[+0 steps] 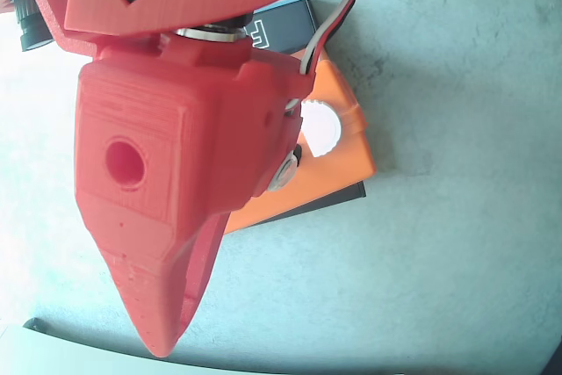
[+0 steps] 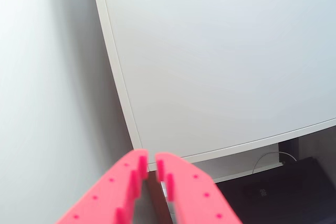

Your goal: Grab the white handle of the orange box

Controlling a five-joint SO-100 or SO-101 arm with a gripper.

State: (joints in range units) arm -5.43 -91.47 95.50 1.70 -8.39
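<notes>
In the overhead view my red gripper [image 1: 162,340] fills the left and middle of the frame, high above the table, its tip pointing to the bottom edge. It covers most of the orange box [image 1: 349,142], which shows only at its right end with one round white ridged latch [image 1: 320,126]. The white handle is hidden. In the wrist view the two pink fingertips [image 2: 139,163] stand almost together with only a thin slit between them, and the gripper [image 2: 151,163] holds nothing. That view faces white panels, not the box.
A flat black box [image 1: 338,198] lies under the orange box's near edge. The grey table top [image 1: 439,261] spreads to the right. A white board [image 2: 226,61] with a rim and a dark area [image 2: 283,187] show in the wrist view.
</notes>
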